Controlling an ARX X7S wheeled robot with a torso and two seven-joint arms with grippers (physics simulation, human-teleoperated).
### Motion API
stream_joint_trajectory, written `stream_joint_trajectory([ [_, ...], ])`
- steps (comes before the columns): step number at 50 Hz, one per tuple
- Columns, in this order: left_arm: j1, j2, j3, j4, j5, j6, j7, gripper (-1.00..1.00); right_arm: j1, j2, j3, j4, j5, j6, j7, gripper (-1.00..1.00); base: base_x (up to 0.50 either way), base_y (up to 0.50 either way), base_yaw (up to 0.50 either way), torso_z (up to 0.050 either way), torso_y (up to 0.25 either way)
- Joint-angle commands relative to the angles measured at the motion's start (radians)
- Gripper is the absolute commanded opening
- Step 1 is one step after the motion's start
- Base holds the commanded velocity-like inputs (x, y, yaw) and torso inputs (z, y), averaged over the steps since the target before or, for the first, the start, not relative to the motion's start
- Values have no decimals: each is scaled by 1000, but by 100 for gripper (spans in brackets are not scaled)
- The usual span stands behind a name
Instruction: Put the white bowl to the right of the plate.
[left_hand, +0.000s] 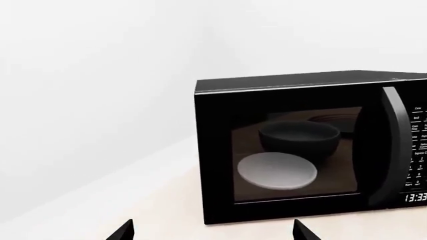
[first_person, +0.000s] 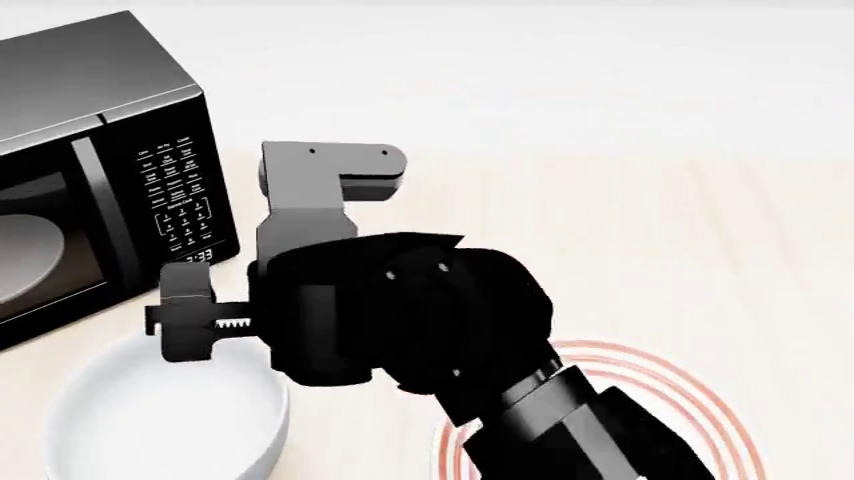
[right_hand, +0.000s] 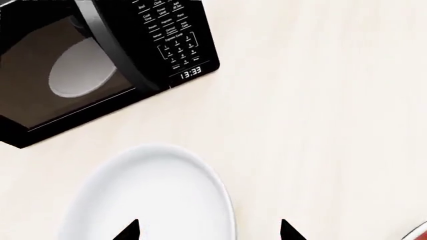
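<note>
In the head view the right claw (first_person: 187, 325) sits at left centre of the frame, a black block on the end of a dark arm that rises from the lower right. Its toothed rail shows, and it hangs just above the far rim of the white bowl (first_person: 167, 420). In the right wrist view two dark fingertips (right_hand: 127, 231) stand spread well apart at the bottom edge, one over the bowl's interior and the other over bare worktop (right_hand: 320, 125) beyond its rim. They grip nothing, and I cannot tell whether either touches the bowl.

The left claw (left_hand: 212, 231) shows only in its own wrist view, as two black tips at the bottom edge, spread wide with nothing between them.

The black microwave (first_person: 94, 170) fills the upper left of the head view. Its clock reads 13:33, clearest in the right wrist view; the keypad labels are too small to read. Through its door a pale round dish (left_hand: 277, 171) lies inside, and the glass reflects a dark bowl shape.

The white bowl is empty and sits at lower left of the head view, in front of the microwave. The plate (first_person: 701, 400), with red rings, lies at lower right, partly hidden by the arm.
</note>
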Motion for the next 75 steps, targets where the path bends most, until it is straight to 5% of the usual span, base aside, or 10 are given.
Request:
stream_joint_trajectory([
  [1, 12, -3, -8, 14, -8, 3, -4, 100, 179, -2, -516, 209, 441, -240, -28, 100, 0, 0, 0, 0, 0],
  [4, 12, -4, -5, 16, -7, 3, -6, 100, 233, -2, -714, 219, 603, -293, -48, 100, 0, 0, 0, 0, 0],
  [9, 14, -6, -7, 17, -9, 4, -7, 100, 260, -2, -817, 229, 709, -299, -55, 100, 0, 0, 0, 0, 0],
  [20, 22, -8, -4, 27, -14, 8, -8, 100, 234, -2, -823, 267, 872, -312, 35, 100, 0, 0, 0, 0, 0],
  [35, 30, -10, 4, 33, -17, 18, -7, 100, 197, -2, -826, 271, 969, -336, -28, 100, 0, 0, 0, 0, 0],
  [75, 48, -20, 11, 49, -27, 34, -12, 100, 71, -2, -832, 324, 891, -326, -210, 100, 0, 0, 0, 0, 0],
])
